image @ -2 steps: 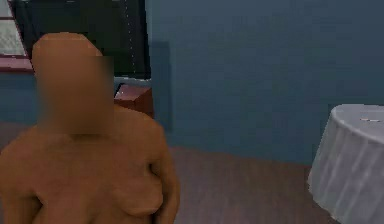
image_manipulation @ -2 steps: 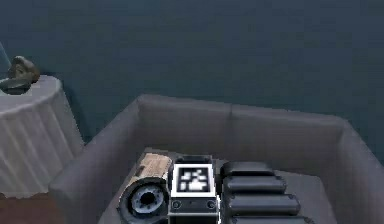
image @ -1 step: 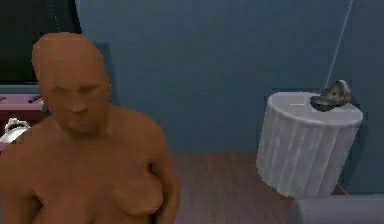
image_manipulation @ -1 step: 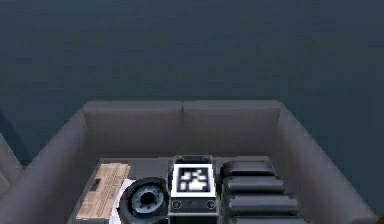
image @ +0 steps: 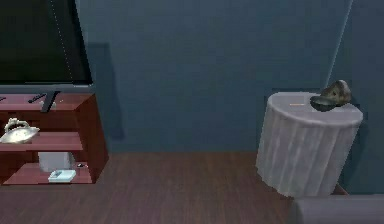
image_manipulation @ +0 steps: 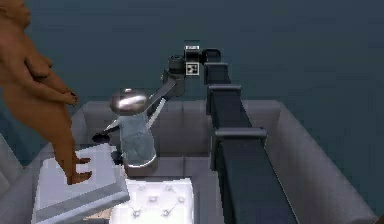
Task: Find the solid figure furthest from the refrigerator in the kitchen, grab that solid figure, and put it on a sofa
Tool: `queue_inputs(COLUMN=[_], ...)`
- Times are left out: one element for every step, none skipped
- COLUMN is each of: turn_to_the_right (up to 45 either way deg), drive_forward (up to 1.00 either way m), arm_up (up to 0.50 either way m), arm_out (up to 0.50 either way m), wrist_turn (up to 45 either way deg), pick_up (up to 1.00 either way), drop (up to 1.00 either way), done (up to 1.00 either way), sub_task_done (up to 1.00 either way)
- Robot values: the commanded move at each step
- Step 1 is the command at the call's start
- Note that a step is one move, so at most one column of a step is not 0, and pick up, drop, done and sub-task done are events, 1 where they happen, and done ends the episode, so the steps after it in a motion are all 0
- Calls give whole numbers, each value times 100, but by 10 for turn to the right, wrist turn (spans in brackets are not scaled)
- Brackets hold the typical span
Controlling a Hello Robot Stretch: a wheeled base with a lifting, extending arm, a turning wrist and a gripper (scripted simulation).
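Blue walls (image: pixel 200 70) and a wood floor (image: pixel 170 185) surround one grey sofa (image_manipulation: pixel 300 150). One brown figure (image_manipulation: pixel 40 90), smooth and human-like, stands at nine o'clock on one grey pillow (image_manipulation: pixel 60 200). One white tufted cushion (image_manipulation: pixel 150 205) lies at six. The gripper (image_manipulation: pixel 155 97) is by one silver-capped vessel (image_manipulation: pixel 135 140) near centre. Whether it holds anything cannot be told.

One television (image: pixel 40 40), one red-brown shelf unit (image: pixel 88 130), and one round white counter (image: pixel 300 150) bearing one dark lump (image: pixel 330 97). One grey sofa (image_manipulation: pixel 300 150), two cushions (image_manipulation: pixel 75 190), one brown statue (image_manipulation: pixel 40 90), one metal vessel (image_manipulation: pixel 135 125).
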Motion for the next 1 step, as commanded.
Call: queue_inputs(turn_to_the_right=[0], drive_forward=[0], arm_up=[0], arm_out=[0], wrist_turn=[450], pick_up=[0], drop=[0], done=[0], sub_task_done=[0])
